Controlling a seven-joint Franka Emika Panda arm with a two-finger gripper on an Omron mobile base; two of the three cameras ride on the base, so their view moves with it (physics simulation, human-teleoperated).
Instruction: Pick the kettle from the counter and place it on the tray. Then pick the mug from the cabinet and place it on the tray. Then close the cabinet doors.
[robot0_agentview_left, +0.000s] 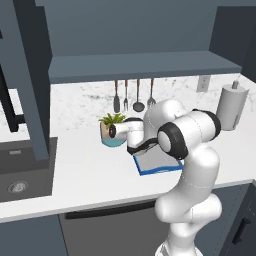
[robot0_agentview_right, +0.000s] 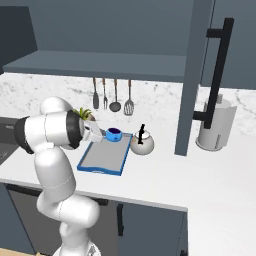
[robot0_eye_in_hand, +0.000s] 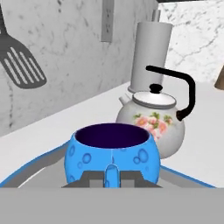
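At the far end of the tray (robot0_agentview_right: 102, 161), toward 12 o'clock in the right base view, the mug (robot0_agentview_right: 114, 134) sits upright over the grey inner surface just inside the blue rim. Tool (robot0_agentview_right: 98, 134) reaches it from 9 o'clock. Hand view: both dark finger tips together on the mug's handle (robot0_eye_in_hand: 111, 173), clamped on it; mug body bright blue with bubble pattern, dark interior, opening up. Whether the mug base touches the tray surface cannot be told.

Kettle (robot0_agentview_right: 142, 143) stands on the desk (robot0_agentview_right: 210, 175) just beside the tray's right edge, at 3 o'clock of the mug, off the tray. Hand view: kettle just behind the mug, floral patch facing the camera, black handle arched toward 3 o'clock, knob up.

Cabinet doors: right door (robot0_agentview_right: 192, 75) open, edge-on to the right base camera, black bar handle (robot0_agentview_right: 216, 75) beyond it. Left door (robot0_agentview_left: 30, 80) likewise open in the left base view.

Also on the desk: paper-towel roll (robot0_agentview_right: 216, 127) at 3 o'clock of the kettle; plant pot (robot0_agentview_left: 112, 131) at 10 o'clock of the tray. Utensils (robot0_agentview_right: 111, 95) hang on the backsplash.
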